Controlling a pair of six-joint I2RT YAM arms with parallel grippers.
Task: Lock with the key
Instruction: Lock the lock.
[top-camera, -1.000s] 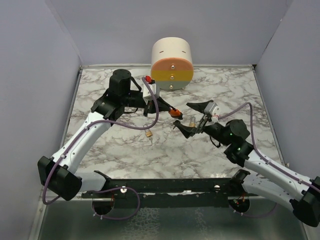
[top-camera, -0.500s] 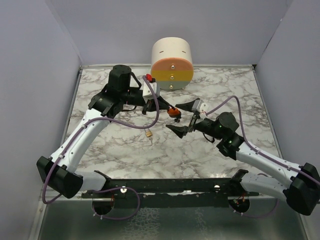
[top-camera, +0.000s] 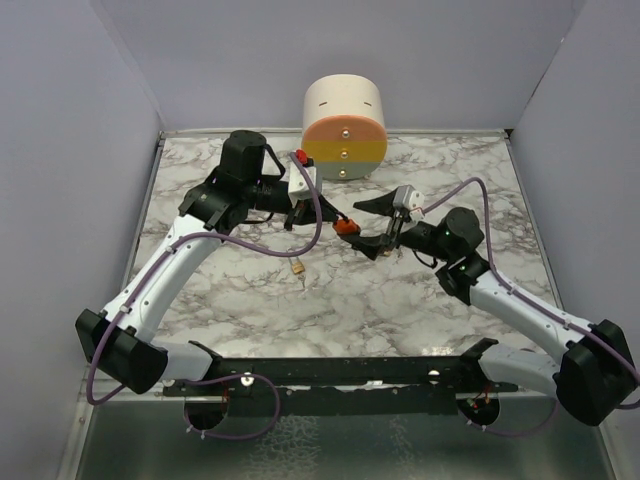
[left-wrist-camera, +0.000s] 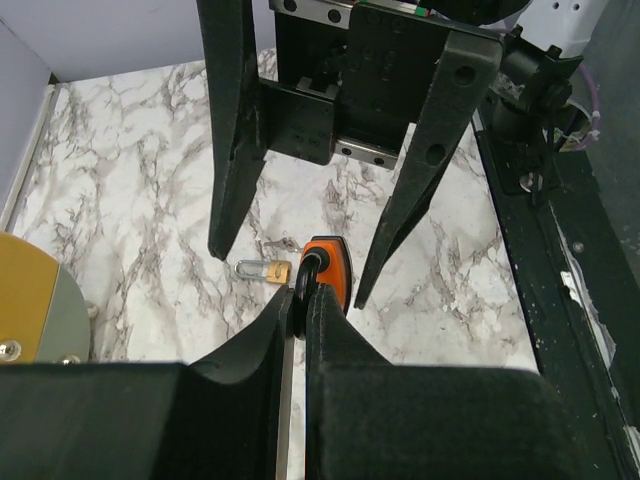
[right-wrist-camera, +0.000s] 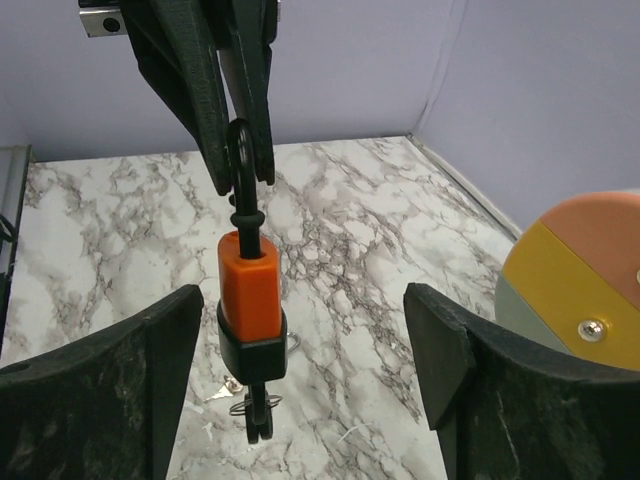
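Observation:
My left gripper is shut on the black shackle of an orange padlock and holds it above the table. In the right wrist view the padlock hangs from the left fingers. The black-headed key sticks out of its black base, with a wire ring and a silvery blade beside it. My right gripper is open, its jaws wide on either side of the padlock and not touching it. The left wrist view shows the shackle pinched between my fingers.
A small brass padlock lies on the marble table below the held lock; it also shows in the left wrist view. A round cream, orange and yellow box stands at the back wall. Purple walls enclose the table.
My right gripper has moved left toward the orange padlock, and its open jaws now flank it. The left arm has barely moved and still holds the padlock.

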